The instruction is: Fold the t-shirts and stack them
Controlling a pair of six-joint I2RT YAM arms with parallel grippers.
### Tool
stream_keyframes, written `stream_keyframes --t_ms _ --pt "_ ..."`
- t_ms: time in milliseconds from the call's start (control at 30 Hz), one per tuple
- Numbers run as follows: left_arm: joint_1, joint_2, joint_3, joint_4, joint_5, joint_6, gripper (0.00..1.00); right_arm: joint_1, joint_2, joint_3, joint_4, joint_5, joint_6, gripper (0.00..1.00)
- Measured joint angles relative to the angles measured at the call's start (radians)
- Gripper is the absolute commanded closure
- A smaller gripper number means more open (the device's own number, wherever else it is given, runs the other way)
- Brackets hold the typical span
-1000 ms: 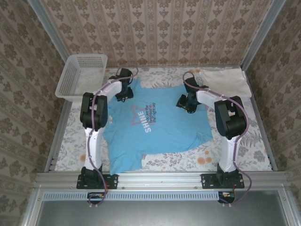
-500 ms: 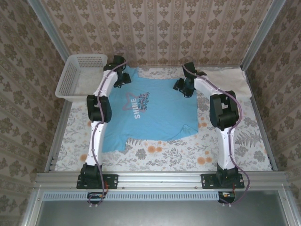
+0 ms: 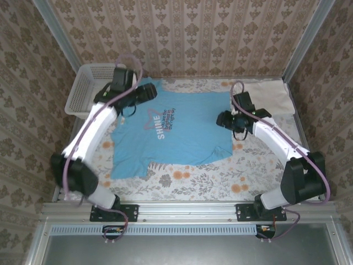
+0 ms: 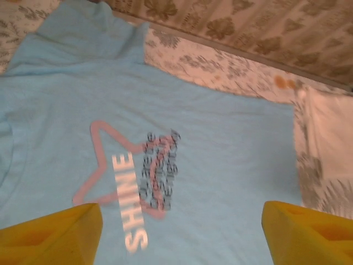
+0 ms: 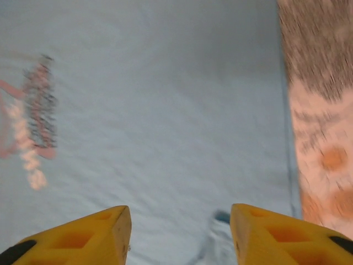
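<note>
Top view: blue t-shirt (image 3: 176,138) flat, print up, mid-table, spanning L–R btwn arms. Cream t-shirt (image 3: 273,96) in far-right corner. Left gripper (image 3: 142,94) over blue shirt's far-left corner, right gripper (image 3: 227,120) at its right edge.
Left wrist: jaws wide, empty, print below.
Right wrist: jaws apart, empty; shirt edge runs under one finger (image 5: 281,232).

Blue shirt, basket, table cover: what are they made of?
Blue t-shirt: soft matte knit cloth, probably cotton; it lies limp with shallow wrinkles. Basket: white plastic by the look, with rigid perforated mesh walls. Table cover: floral-printed matte sheet, cloth or vinyl; cannot tell which.
</note>
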Motion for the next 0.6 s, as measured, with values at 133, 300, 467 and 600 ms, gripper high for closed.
stream_keyframes --t_ms 133,300,467,600 --pt "0.02 -0.249 -0.332 -0.006 -0.057 -0.055 0.4 0.029 0.045 -0.066 -0.053 0.029 -0.03 0.57" --pt "0.073 -0.409 -0.679 -0.123 -0.114 -0.116 0.44 0.078 0.122 -0.062 -0.066 0.05 -0.045 0.59" --pt "0.109 -0.584 -0.798 -0.237 -0.156 -0.168 0.43 0.12 0.213 -0.013 -0.073 0.076 -0.055 0.6" --pt "0.116 -0.648 -0.845 -0.247 -0.167 -0.227 0.42 0.142 0.246 0.011 -0.074 0.1 -0.057 0.6"
